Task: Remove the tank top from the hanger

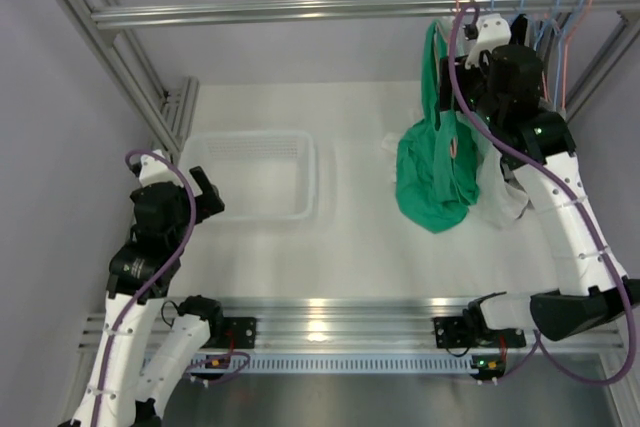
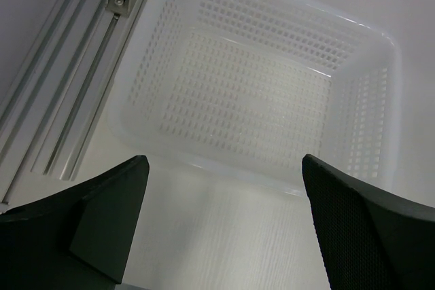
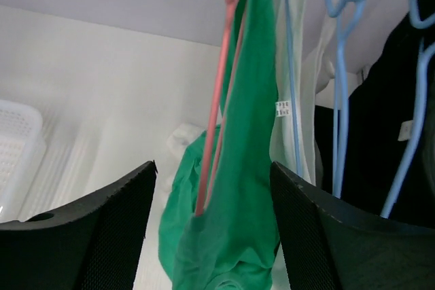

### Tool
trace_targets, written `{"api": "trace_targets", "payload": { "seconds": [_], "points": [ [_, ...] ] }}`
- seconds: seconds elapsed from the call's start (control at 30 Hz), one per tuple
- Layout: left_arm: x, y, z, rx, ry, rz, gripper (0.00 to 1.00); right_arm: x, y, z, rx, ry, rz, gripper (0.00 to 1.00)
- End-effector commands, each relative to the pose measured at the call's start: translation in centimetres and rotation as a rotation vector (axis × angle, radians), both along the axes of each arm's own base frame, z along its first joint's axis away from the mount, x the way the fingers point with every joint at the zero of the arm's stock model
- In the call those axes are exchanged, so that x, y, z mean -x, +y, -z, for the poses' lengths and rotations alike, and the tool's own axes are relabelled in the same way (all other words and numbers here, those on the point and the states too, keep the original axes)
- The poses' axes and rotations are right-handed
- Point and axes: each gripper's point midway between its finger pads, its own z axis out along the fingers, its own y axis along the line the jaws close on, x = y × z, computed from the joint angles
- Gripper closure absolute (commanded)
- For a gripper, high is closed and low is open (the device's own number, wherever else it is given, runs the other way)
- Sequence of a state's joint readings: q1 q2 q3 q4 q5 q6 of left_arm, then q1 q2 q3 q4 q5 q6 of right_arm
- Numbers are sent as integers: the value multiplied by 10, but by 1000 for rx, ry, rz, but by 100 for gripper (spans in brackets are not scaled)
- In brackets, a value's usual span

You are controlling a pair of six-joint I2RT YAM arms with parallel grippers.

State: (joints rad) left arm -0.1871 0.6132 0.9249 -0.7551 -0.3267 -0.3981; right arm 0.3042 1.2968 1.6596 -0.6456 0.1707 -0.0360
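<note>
The green tank top (image 1: 432, 182) hangs from a pink hanger (image 3: 216, 100) on the overhead rail, its lower part bunched down onto the table. In the right wrist view the tank top (image 3: 251, 168) and the hanger's two pink wires run down between my right gripper's fingers. My right gripper (image 3: 213, 165) is open around them, with a gap on the left side and the cloth close to the right finger (image 3: 306, 222). From above, the right gripper (image 1: 470, 62) sits high beside the strap. My left gripper (image 1: 208, 195) (image 2: 225, 161) stands wide open with nothing in it, just in front of the white basket.
A white perforated basket (image 1: 250, 215) (image 2: 391, 66) lies at mid left. Blue hangers (image 3: 340, 66), a white garment (image 3: 296, 66) and a black garment (image 3: 401, 100) hang right of the tank top. The metal rail (image 1: 300, 13) crosses the back.
</note>
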Motion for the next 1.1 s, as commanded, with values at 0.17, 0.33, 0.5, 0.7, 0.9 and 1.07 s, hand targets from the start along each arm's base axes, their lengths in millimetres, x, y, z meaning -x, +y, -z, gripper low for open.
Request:
{"api": "trace_targets", "payload": {
  "seconds": [0.17,0.33,0.5,0.7,0.9,1.07],
  "points": [
    [-10,-9,-4,20,-30,30,1,-22,14,-8,35,0,-94,42],
    [-11,-10,-4,21,-27,38,1,-37,10,-2,60,14,-60,61],
    [-13,-12,-2,22,-18,47,1,-46,11,3,49,28,-45,76],
    [-13,-13,-2,23,-20,51,1,-49,13,-16,-21,-36,-19,100],
    [-12,-13,-3,24,-23,53,1,-48,19,-55,-109,-218,-43,100],
    [-12,-12,-3,24,-25,51,1,-36,21,-86,-191,-337,-62,100]
  ]
}}
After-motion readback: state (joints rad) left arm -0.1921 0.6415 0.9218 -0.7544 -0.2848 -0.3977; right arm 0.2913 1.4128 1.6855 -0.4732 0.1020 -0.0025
